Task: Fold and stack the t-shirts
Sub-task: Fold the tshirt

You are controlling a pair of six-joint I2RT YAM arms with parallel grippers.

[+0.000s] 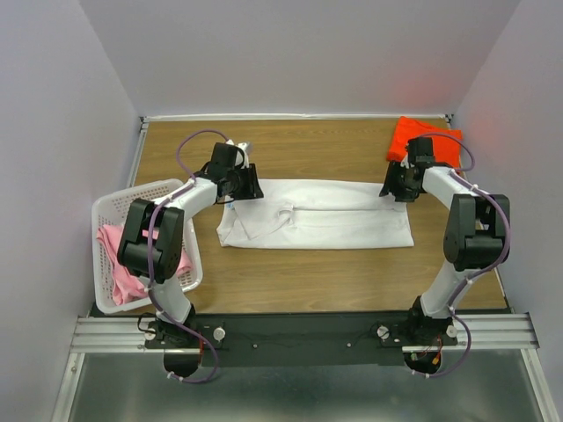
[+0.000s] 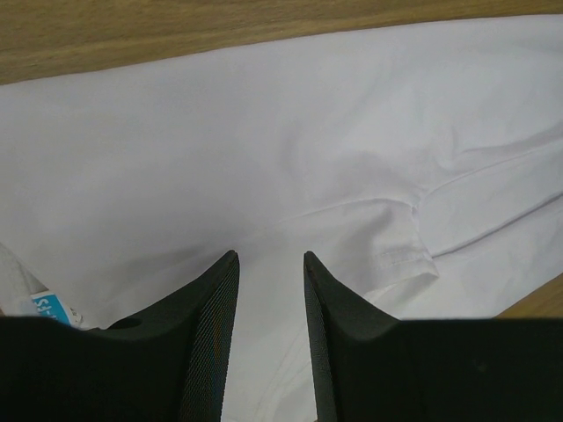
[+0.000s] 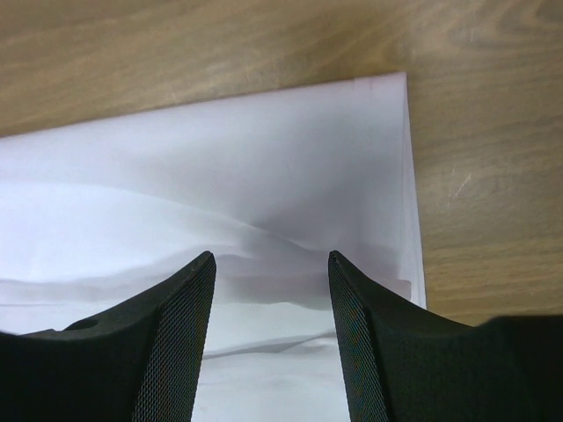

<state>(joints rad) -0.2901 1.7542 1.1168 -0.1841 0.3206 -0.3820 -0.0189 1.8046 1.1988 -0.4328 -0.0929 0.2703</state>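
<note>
1. The white shirt (image 1: 315, 214) lies flat across the middle of the worktop (image 1: 308, 281). It is folded into a long band running left to right, with a crease along its length.
2. The left end effector (image 1: 246, 185) sits over the band's far left corner.
3. In the left wrist view its two fingers (image 2: 211, 308) stand apart, with smooth white cloth showing between them. It is released and grips nothing.
4. Whether the fingertips touch the cloth cannot be told.
5. Just right of those fingers, a sleeve (image 2: 400, 255) with a stitched hem lies folded onto the shirt's body. A blue-and-white label (image 2: 50, 308) peeks out at the lower left.
6. The right end effector (image 1: 398, 186) sits over the band's far right corner.
7. In the right wrist view its fingers are spread, with wrinkled cloth between them and nothing pinched, so it too is released.
8. The shirt's corner and straight right edge lie just ahead of these tips, with bare wood beyond.
9. The orange-red shirt (image 1: 424, 139) lies folded in a compact rectangle at the far right corner of the worktop. It sits behind the right wrist and apart from the white shirt.
10. The pink shirt (image 1: 119, 264) lies crumpled inside the basket (image 1: 141, 193) at the left edge, partly hidden by the left arm.
</note>
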